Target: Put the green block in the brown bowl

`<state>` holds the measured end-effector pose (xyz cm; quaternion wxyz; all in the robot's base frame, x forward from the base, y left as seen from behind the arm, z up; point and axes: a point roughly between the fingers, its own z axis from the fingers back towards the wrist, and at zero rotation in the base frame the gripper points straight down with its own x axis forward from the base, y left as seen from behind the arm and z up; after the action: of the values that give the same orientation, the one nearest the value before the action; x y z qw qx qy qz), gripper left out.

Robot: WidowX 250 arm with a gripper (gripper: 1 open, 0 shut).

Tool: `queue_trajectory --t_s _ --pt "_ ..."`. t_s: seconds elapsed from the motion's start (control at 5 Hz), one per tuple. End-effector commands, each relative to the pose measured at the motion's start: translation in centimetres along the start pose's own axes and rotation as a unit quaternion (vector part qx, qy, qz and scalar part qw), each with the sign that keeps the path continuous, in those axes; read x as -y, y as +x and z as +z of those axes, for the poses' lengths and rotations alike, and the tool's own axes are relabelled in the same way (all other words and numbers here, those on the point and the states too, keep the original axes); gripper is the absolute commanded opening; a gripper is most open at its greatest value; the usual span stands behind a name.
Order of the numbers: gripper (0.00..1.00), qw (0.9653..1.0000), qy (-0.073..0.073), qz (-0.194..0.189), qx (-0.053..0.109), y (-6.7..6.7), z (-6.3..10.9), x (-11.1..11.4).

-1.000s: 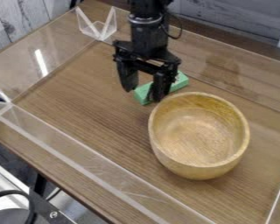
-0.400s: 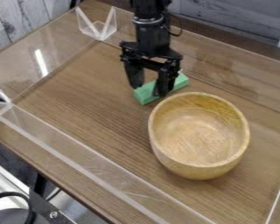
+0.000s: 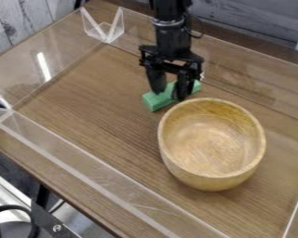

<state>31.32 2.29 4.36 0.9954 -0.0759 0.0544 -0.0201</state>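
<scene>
The green block (image 3: 155,100) lies flat on the wooden table, just left of and behind the brown bowl (image 3: 209,178). My gripper (image 3: 169,91) points straight down over the block's middle. Its black fingers (image 3: 152,85) have drawn in on either side of the block but do not grip it. The block's middle is partly hidden behind the fingers, its far end shows to their right and its near end sticks out toward the front left. The bowl is upright with nothing inside, and its rim is a short gap to the right of the gripper.
Low clear acrylic walls (image 3: 101,177) fence the wooden table (image 3: 77,102) at the front and left. A small clear plastic stand (image 3: 104,23) sits at the back left. A dark strip runs along the back edge.
The gripper has shifted slightly right and lower over the block. Its fingers, wide apart before, have drawn a little closer but are still apart. Block and bowl have not moved.
</scene>
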Motion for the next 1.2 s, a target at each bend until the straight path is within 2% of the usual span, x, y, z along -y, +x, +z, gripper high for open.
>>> queue_trajectory --t_s 0.0,0.6,0.8,1.0 --pt "1.00 0.9996 0.007 -0.007 0.025 0.6 2.4 0.8" --pt "1.00 0.9981 0.005 -0.042 0.045 -1.4 6.3 0.0" --pt "1.00 0.9978 0.002 -0.053 0.041 -1.5 6.6 -0.4" --pt "1.00 0.9977 0.014 -0.056 0.036 -1.2 6.1 -0.9"
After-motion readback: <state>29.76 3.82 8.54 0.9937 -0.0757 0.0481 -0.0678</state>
